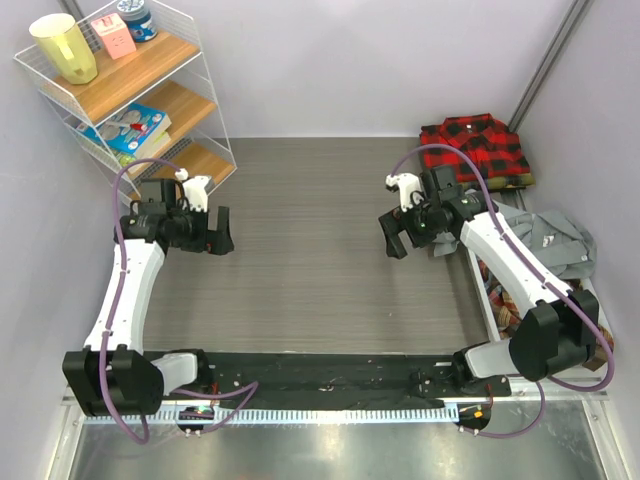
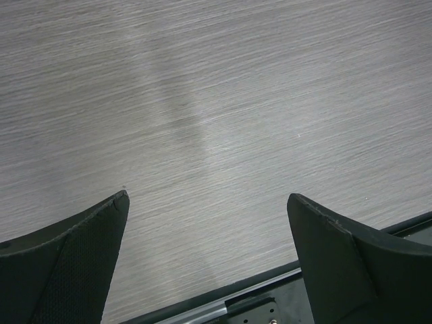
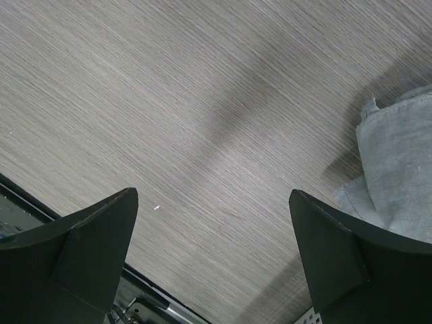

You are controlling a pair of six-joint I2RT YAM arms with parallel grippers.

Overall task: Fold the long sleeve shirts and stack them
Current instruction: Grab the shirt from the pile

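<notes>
- Red-and-black checked shirt (image 1: 475, 148): folded into a flat rectangle, at the far right corner of the table (image 1: 310, 250), edges fairly square, close to the right arm.
- Grey shirt (image 1: 555, 240): plain, crumpled in a loose heap at the right edge, partly draped over a white tray (image 1: 487, 322); behind and to the right of the right arm.
- In the right wrist view, a pale blue-grey fold of that grey shirt (image 3: 398, 169), with a seamed edge lying on the table, off to one side of the fingers and not touching them.
- Left fingers (image 2: 74, 263): spread wide apart, nothing between them, hanging over bare table on the left side.
- Right fingers (image 3: 351, 263): likewise spread wide, holding nothing, above the table right of centre.
- Table: grey wood-grain top, matte, with soft shadows of the arms across it.
- Wire rack (image 1: 150, 100) with wooden shelves at the far left corner, a yellow jug (image 1: 65, 48) and a pink box (image 1: 113, 35) on top.
- Pale lilac walls on three sides.
</notes>
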